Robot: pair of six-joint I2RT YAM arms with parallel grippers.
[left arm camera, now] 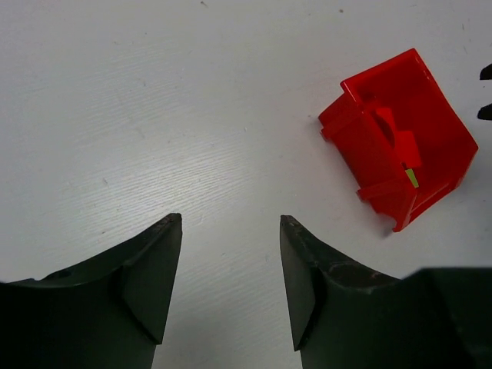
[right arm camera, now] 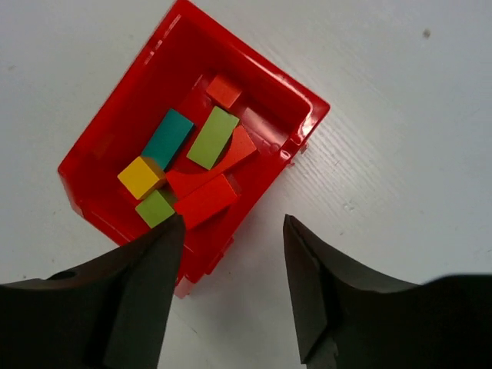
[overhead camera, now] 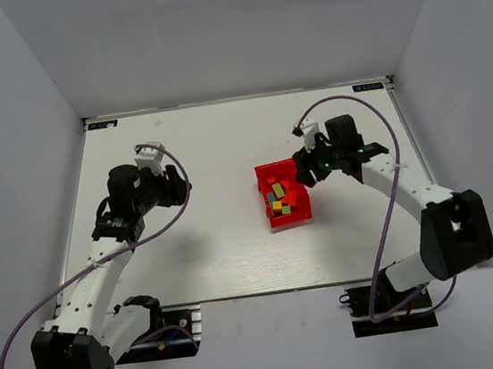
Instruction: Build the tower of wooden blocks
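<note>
Right wrist view: small painted wooden blocks [right arm camera: 167, 137] jumbled inside the red plastic bin [right arm camera: 115, 123].
Right gripper [right arm camera: 232, 223], jaws apart, hovers over the bin's edge; grip the exposed lime-green block [right arm camera: 213, 137] squarely across its narrow sides, I'd judge. Left gripper [left arm camera: 230, 223], also spread, hangs well apart from the bin.

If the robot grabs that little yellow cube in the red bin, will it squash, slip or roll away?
Probably no squashing: the yellow cube has crisp edges and looks like solid painted wood. Its flat faces suggest it will not roll. It lies beside a green block and a teal block in the bin, so those may shift when it lifts.
</note>
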